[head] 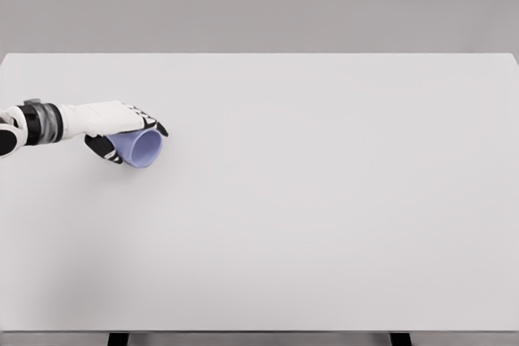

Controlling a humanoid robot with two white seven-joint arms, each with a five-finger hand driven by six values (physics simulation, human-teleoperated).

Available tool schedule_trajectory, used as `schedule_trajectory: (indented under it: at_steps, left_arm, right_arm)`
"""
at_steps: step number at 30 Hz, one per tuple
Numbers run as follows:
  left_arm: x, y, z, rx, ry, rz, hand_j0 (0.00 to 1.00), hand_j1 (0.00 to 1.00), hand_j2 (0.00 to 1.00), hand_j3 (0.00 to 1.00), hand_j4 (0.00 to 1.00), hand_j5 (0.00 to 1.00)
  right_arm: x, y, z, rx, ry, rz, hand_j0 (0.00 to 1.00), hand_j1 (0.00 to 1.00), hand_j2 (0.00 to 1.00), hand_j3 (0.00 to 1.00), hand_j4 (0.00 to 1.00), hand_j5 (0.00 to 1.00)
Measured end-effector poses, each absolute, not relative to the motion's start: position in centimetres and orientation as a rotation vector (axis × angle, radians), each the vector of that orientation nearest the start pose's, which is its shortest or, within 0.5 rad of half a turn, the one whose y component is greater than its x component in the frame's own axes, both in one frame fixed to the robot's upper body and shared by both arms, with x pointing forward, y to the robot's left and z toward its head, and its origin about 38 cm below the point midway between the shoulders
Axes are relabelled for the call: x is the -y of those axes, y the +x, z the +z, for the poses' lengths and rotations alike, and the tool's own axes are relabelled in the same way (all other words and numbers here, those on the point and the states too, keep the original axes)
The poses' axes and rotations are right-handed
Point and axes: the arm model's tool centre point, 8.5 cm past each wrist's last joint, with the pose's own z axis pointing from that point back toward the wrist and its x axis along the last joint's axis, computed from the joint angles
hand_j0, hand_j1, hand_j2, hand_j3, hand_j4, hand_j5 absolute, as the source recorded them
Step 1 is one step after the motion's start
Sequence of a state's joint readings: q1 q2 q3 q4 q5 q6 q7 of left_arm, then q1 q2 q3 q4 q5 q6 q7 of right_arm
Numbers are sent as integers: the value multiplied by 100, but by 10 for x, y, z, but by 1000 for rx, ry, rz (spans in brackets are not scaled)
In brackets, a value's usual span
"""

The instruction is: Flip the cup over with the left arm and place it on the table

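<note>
Your left hand point(122, 127) is gripping the pale blue cup point(139, 148), which is lying sideways near the left edge of the white table point(324, 200), mouth facing right, and it is risking a slip if your fingers loosen while turning.

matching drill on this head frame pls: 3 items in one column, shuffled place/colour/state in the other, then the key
Column 1
1. cup
2. left hand
3. table

Column 2
A. white with dark fingertips, wrapped over another item, arm entering from the left edge
B. pale grey, wide flat surface filling most of the view
C. light blue-purple, lying on its side, open mouth facing the camera

Pairs: 1-C, 2-A, 3-B
</note>
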State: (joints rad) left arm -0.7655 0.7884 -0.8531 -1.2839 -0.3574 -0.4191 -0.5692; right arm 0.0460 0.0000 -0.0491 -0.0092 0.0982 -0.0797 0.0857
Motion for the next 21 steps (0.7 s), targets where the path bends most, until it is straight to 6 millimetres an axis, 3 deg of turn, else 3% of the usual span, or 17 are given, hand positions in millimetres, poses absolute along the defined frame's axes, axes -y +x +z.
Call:
schedule_trajectory:
  at_steps: [4, 12, 14, 21]
  left_arm:
    - [-308, 460, 167, 1111, 340, -2029, 49, 49, 49, 49, 49, 49]
    - [-307, 466, 186, 1171, 331, -2011, 44, 44, 44, 44, 44, 44]
    - [-310, 463, 195, 1229, 286, -1999, 36, 36, 36, 36, 36, 36]
    - [-329, 456, 211, 1438, 60, -1790, 36, 36, 36, 36, 36, 36]
  right_arm:
    - [264, -18, -262, 39, 1, 53, 100, 100, 100, 100, 100, 100]
    - [264, -18, -262, 39, 1, 53, 100, 100, 100, 100, 100, 100]
    - [264, -18, -262, 39, 1, 53, 100, 100, 100, 100, 100, 100]
    - [264, -18, -262, 39, 1, 53, 100, 100, 100, 100, 100, 100]
